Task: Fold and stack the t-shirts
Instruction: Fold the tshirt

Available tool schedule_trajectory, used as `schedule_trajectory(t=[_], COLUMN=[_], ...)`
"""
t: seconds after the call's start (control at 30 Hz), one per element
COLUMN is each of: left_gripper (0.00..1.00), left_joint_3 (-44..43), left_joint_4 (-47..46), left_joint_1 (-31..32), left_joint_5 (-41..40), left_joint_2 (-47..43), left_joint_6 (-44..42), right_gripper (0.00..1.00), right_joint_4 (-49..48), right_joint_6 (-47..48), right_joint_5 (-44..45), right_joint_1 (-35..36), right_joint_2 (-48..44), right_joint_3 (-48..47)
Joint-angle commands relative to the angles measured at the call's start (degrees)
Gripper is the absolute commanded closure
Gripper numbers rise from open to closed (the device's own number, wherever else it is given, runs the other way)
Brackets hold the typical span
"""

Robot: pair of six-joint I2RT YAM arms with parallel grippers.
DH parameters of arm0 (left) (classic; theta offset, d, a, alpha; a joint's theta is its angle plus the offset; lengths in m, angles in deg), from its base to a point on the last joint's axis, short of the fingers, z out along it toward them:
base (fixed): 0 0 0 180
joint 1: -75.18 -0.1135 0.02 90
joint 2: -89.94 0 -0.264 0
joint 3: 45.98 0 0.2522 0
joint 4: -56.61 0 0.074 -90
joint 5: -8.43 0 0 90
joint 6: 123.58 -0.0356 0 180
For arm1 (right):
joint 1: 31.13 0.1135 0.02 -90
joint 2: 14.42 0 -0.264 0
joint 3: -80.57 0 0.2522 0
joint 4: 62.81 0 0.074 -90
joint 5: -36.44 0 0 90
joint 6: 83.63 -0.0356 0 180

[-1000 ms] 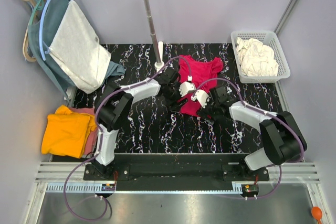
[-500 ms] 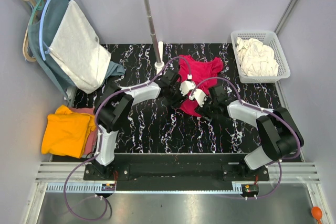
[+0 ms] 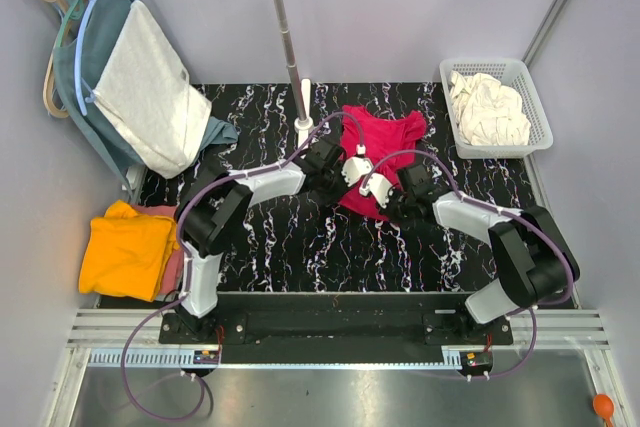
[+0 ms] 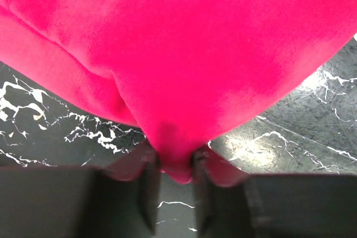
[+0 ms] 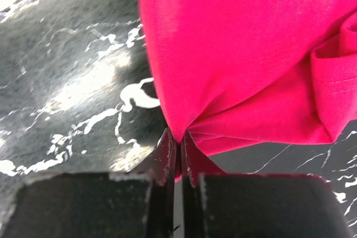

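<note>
Crimson t-shirt [image 3: 380, 142], lying near-to-far (tapering nearward)

Crimson-pink t-shirt [image 3: 380, 142]: plain, no print noted. Table [image 3: 290, 237]: black with white marble veining. Orange-yellow t-shirt [image 3: 125, 252]: plain. Dusty pink t-shirt [image 3: 174, 265]: plain. Cream-white t-shirt [image 3: 487, 112]: plain. Basket [image 3: 537, 112]: white, open lattice. Hanging garments: one pale grey-white [image 3: 150, 87], one teal-blue [image 3: 100, 62]. Left arm [image 3: 200, 282] and right arm [image 3: 470, 215]: white and black.

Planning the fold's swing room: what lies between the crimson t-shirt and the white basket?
Only bare marbled tabletop separates the crimson t-shirt from the basket, seen in the top view.
</note>
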Motion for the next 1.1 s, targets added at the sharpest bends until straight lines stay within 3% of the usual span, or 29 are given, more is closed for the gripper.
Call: schedule_trajectory(t=[0.0, 0.1, 0.33, 0.77, 0.93, 1.07], left_gripper=[0.86, 1.0, 1.0, 1.0, 1.0, 1.0], left_joint_3=[4.0, 5.4, 8.8, 14.4, 13.7, 9.5], left_joint_4=[5.9, 6.7, 12.7, 22.6, 24.9, 24.6], left_joint_1=[4.8, 5.7, 8.0, 13.8, 14.4, 14.0], left_joint_5=[0.1, -0.2, -0.5, 0.6, -0.8, -4.1], left_joint_2=[-2.0, -4.4, -11.1, -24.8, -29.0, -30.4], left_joint_6=[-6.5, -7.0, -8.2, -6.6, -5.8, -7.1], right_gripper=[1.0, 1.0, 1.0, 1.0, 1.0, 1.0], right_joint_4=[3.3, 7.3, 17.3, 29.7, 30.8, 30.5], right_joint_6=[-3.2, -4.2, -6.1, -10.7, -12.2, -10.7], right_joint_5=[1.6, -0.9, -4.4, -10.2, -7.4, 0.2], right_joint_1=[-0.2, -0.1, 2.1, 13.0, 14.0, 14.0], right_joint_2=[-1.9, -4.4, -10.9, -18.4, -22.4, -23.9], right_joint_3=[0.3, -0.7, -2.5, -8.1, -12.1, -14.6])
